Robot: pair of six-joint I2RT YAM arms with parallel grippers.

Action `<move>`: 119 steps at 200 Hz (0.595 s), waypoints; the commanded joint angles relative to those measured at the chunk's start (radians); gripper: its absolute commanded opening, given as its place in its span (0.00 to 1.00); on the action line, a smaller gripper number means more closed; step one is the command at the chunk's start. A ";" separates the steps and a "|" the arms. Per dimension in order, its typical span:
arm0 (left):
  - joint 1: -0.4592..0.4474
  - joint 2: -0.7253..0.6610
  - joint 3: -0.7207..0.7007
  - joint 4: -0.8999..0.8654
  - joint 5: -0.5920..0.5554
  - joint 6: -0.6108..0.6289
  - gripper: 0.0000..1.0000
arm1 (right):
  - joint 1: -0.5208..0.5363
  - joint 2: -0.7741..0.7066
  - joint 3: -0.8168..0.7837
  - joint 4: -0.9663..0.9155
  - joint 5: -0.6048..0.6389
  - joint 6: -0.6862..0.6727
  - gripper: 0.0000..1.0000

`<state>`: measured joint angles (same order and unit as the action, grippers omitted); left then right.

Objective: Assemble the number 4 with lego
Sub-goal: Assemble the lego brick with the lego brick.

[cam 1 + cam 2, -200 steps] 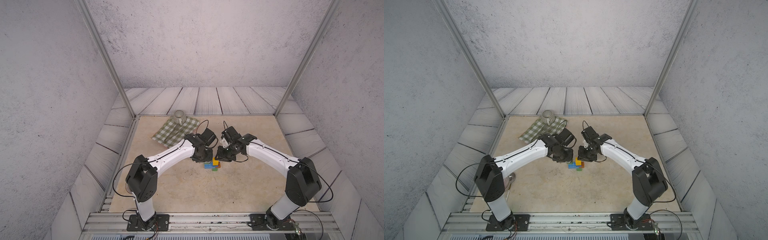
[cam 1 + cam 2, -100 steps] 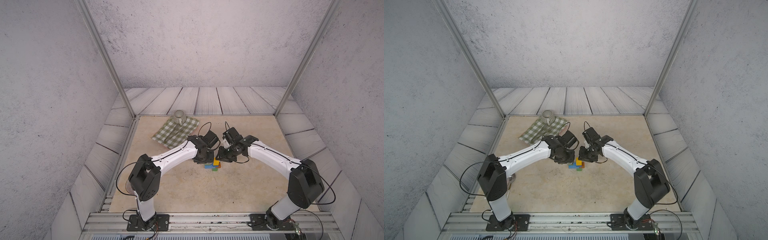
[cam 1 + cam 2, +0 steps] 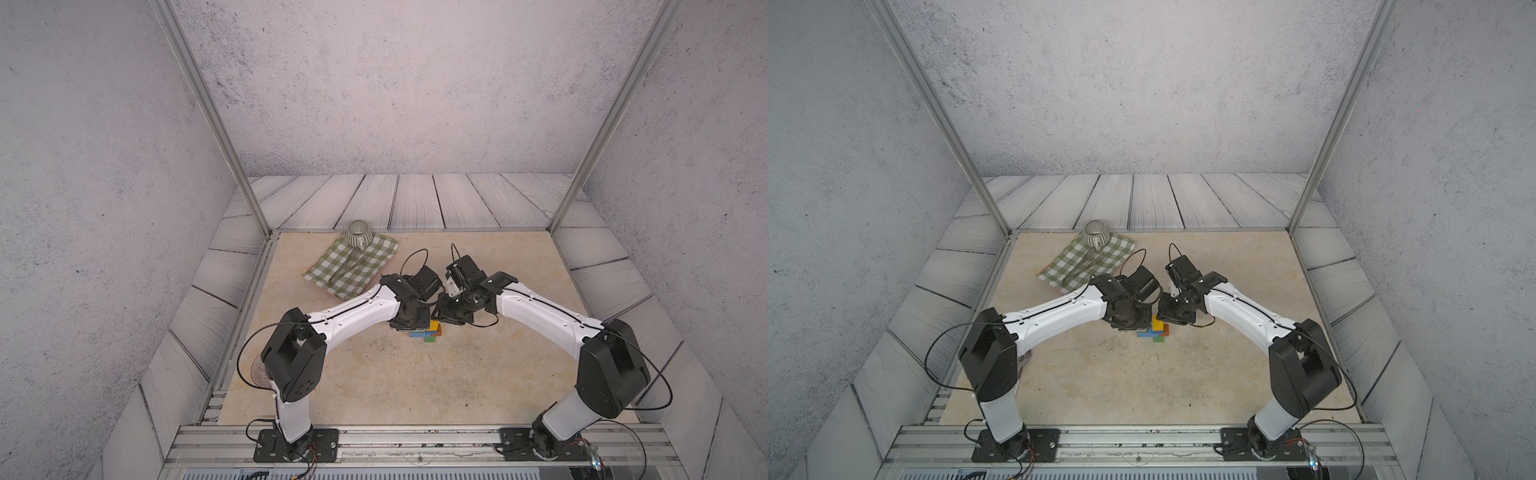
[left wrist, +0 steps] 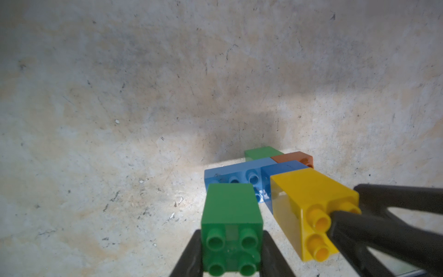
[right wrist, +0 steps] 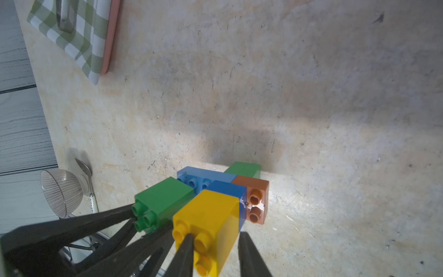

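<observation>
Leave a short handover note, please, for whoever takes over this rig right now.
Left claw: shut on a green brick, butted against the studs of the light blue brick; seating unclear.
Right claw: shut on the yellow brick, which meets the dark blue brick.
Done: light blue, dark blue, orange-brown brick and second green brick look joined, upright on the table.
Left: press green and yellow home, check the 4, release.

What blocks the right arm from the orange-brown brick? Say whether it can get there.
Probably yes, once freed: the right gripper looks shut on the yellow brick. The orange-brown brick sits close by, studded side uncovered.
</observation>
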<state>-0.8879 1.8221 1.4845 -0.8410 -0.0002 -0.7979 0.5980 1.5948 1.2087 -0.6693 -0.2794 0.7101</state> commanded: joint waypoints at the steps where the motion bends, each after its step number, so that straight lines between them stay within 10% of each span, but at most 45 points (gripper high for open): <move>1: -0.005 0.012 -0.010 -0.014 -0.040 -0.027 0.00 | -0.003 0.017 -0.048 -0.082 0.060 0.009 0.33; 119: -0.008 0.048 0.006 -0.024 -0.041 -0.061 0.00 | -0.003 0.017 -0.054 -0.080 0.064 0.012 0.33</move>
<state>-0.8906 1.8477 1.4841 -0.8375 -0.0334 -0.8440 0.5980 1.5921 1.2030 -0.6579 -0.2802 0.7235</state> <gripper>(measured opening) 0.359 0.331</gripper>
